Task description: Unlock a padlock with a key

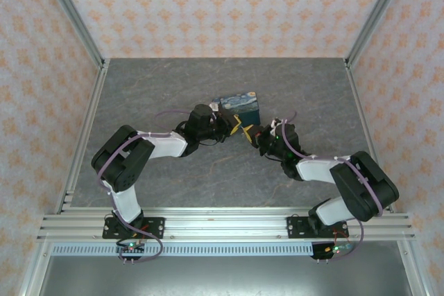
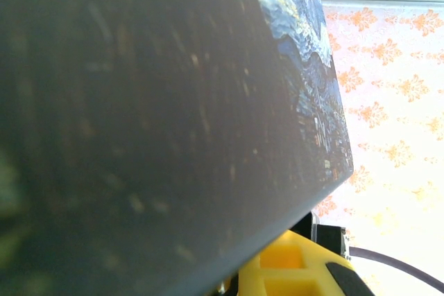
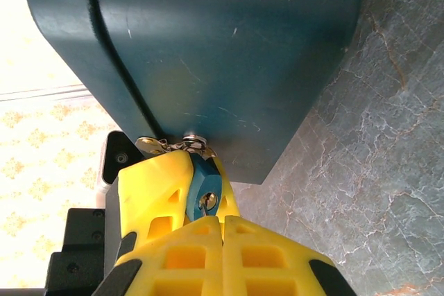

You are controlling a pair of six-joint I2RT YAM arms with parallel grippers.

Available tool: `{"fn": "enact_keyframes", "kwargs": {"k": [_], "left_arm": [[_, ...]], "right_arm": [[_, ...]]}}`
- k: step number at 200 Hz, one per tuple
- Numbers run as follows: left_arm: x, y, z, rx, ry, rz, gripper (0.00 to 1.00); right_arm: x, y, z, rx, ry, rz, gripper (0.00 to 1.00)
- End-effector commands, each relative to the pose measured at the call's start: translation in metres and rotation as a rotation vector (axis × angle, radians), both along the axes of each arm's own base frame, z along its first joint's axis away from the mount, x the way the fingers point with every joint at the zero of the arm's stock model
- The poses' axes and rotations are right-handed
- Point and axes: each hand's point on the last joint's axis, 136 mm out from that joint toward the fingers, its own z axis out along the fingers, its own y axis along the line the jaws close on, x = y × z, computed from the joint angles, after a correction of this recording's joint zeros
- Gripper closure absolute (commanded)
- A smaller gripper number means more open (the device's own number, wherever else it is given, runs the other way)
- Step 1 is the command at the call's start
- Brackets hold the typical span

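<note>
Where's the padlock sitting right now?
In the right wrist view, the padlock is low and centre. It is pinched between the tips of the left pincer, just under the near edge of the dark blue box.

From where I stand, the dark blue swirl-painted box (image 1: 239, 107) has a top flecked with yellow and white. Its side, across the upper part of the right wrist view, is plain deep teal. Low in that frame sits a small blue metal padlock (image 3: 202, 188) with a silvery keyhole, hemmed in by bright yellow plastic fingers (image 3: 270, 261). The grey stone-look tabletop (image 1: 173, 81) carries pale veins, and the cream paper walls (image 1: 222, 5) repeat an orange floral motif.
</note>
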Motion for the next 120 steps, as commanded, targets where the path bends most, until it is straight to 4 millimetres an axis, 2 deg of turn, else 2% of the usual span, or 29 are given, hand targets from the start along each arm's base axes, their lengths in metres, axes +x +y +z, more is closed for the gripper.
{"fn": "enact_keyframes", "kwargs": {"k": [1, 73, 120], "left_arm": [[0.003, -0.012, 0.015, -0.041, -0.046, -0.016, 1.0], [0.004, -0.014, 0.022, -0.059, -0.051, -0.013, 1.0], [0.001, -0.015, 0.019, -0.053, -0.047, -0.021, 1.0]], "right_arm": [[0.009, 0.006, 0.016, 0.027, -0.046, -0.008, 1.0], [0.008, 0.003, 0.003, 0.01, -0.026, -0.016, 1.0], [0.01, 0.004, 0.007, 0.016, -0.035, -0.016, 1.0]]}}
